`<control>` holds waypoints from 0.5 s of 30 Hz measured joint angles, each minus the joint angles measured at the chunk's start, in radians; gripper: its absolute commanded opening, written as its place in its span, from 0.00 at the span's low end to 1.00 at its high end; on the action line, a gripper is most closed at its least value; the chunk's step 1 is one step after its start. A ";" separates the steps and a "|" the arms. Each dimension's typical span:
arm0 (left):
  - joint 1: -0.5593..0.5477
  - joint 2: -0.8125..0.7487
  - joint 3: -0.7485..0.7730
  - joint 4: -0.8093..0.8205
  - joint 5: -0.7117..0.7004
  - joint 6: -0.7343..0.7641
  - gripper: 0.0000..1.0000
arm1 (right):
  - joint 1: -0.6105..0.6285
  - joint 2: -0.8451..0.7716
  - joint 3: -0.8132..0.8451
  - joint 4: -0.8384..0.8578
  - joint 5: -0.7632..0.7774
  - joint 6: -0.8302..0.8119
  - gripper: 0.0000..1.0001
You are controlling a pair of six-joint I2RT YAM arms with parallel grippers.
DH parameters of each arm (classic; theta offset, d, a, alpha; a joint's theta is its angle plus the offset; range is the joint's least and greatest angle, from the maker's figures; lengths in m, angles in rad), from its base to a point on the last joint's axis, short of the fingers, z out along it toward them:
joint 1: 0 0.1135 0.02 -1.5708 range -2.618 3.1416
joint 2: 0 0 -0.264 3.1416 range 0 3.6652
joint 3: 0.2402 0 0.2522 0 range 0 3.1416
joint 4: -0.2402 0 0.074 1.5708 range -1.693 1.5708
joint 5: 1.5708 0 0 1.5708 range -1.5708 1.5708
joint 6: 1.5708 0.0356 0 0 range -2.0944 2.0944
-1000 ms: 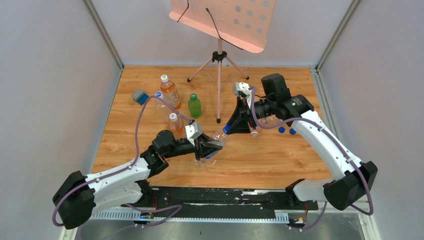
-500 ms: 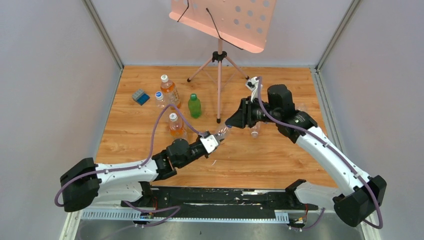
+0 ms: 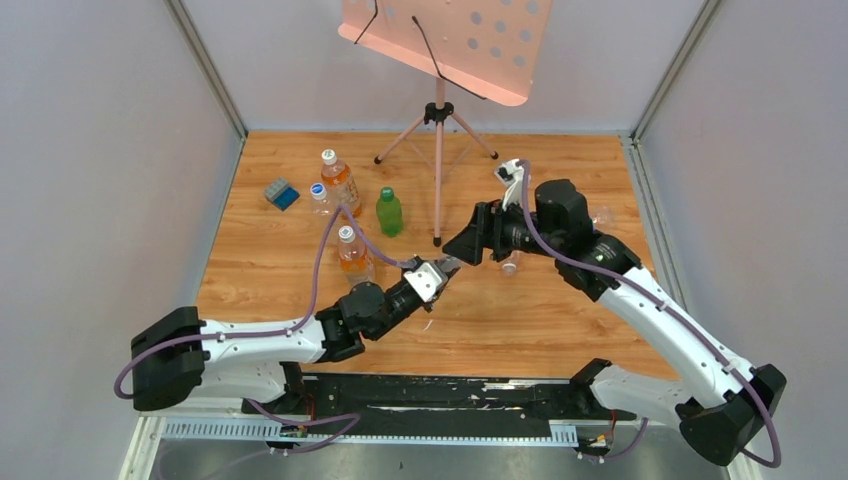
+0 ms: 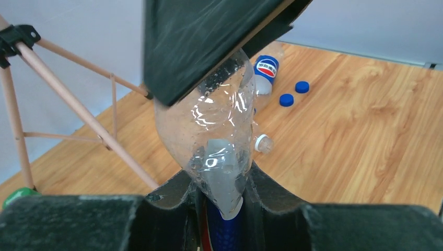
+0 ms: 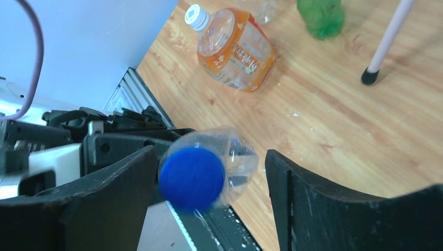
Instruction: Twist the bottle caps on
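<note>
My left gripper (image 3: 436,273) (image 4: 222,201) is shut on a clear bottle (image 4: 219,120) (image 5: 237,157) with a blue label, holding it in the air with its neck toward the right arm. A blue bottle cap (image 5: 191,178) sits on that neck. My right gripper (image 3: 464,246) (image 5: 210,157) is open around the cap, its left finger close beside it and its right finger well apart. Two loose blue caps (image 4: 301,87) (image 4: 286,100) lie on the table.
A capless labelled bottle (image 3: 510,262) (image 4: 266,69) lies under the right arm. Two orange bottles (image 3: 341,183) (image 3: 351,250), a green bottle (image 3: 389,211), a small blue-capped clear bottle (image 3: 320,197) and a blue-grey block (image 3: 280,193) stand at the left. A music stand (image 3: 438,110) rises behind.
The right gripper has turned at the wrist and opened off the blue cap. The left arm rolled and reached forward with the bottle still held.
</note>
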 measured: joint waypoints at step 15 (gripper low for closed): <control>0.254 -0.173 -0.095 -0.065 0.443 -0.312 0.00 | -0.127 -0.126 0.094 -0.017 -0.235 -0.416 0.72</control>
